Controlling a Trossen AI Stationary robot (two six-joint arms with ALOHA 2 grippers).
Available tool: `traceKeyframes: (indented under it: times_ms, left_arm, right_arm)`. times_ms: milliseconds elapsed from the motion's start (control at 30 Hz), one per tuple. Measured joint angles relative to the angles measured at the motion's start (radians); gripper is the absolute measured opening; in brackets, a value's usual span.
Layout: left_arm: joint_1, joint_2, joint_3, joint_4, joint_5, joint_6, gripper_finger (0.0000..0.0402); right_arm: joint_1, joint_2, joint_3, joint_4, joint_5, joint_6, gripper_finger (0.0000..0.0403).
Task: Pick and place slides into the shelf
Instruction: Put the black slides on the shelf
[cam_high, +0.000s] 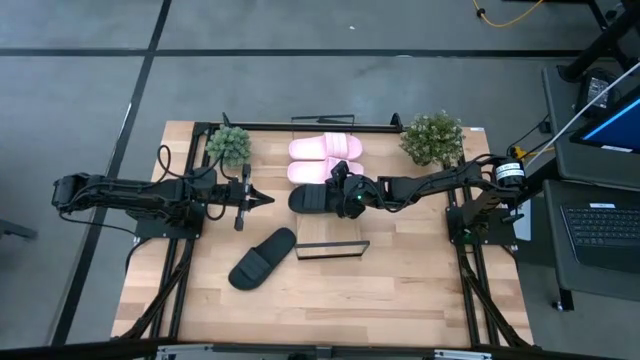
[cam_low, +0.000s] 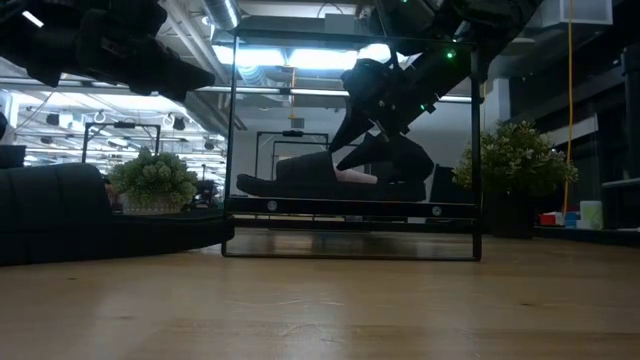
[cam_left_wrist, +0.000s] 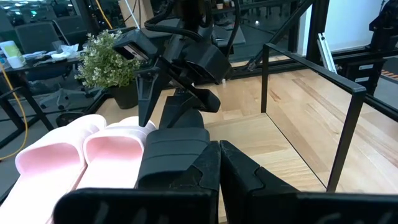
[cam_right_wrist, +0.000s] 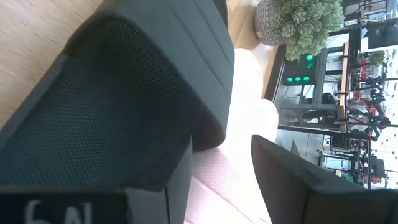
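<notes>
One black slide (cam_high: 312, 199) lies sole down in the shelf (cam_low: 350, 207), beside two pale pink slides (cam_high: 325, 147) (cam_high: 318, 170) farther back. The second black slide (cam_high: 262, 258) lies flat on the tabletop, near and left of the shelf. My right gripper (cam_high: 345, 195) hangs open over the shelved black slide (cam_left_wrist: 174, 149), its fingers spread to either side of the slide's edge nearest the pink slides. My left gripper (cam_high: 266, 200) is shut and hovers just left of the shelf, pointing at that slide. My right gripper is open. One finger (cam_right_wrist: 155, 186) lies close along the black slide's strap (cam_right_wrist: 124, 81), the other (cam_right_wrist: 292, 180) stands off over the pink slide (cam_right_wrist: 242, 93). I cannot tell whether either finger touches the slide, which rests on the shelf.
A thin black metal frame (cam_left_wrist: 311, 68) boxes in the shelf, with a low bar (cam_high: 332, 250) on its near side. Potted plants stand at the far left (cam_high: 229, 144) and far right (cam_high: 432, 137). Bare wood lies along the table's near edge (cam_high: 380, 300).
</notes>
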Motion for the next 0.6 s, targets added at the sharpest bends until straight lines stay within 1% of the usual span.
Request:
traceKeyframes:
  times_ms: [600]
  left_arm:
    - [0.0, 0.0, 0.0, -0.003, 0.0, 0.0, 0.0]
  right_arm:
    - [0.0, -0.022, 0.0, -0.023, 0.002, -0.001, 0.0165]
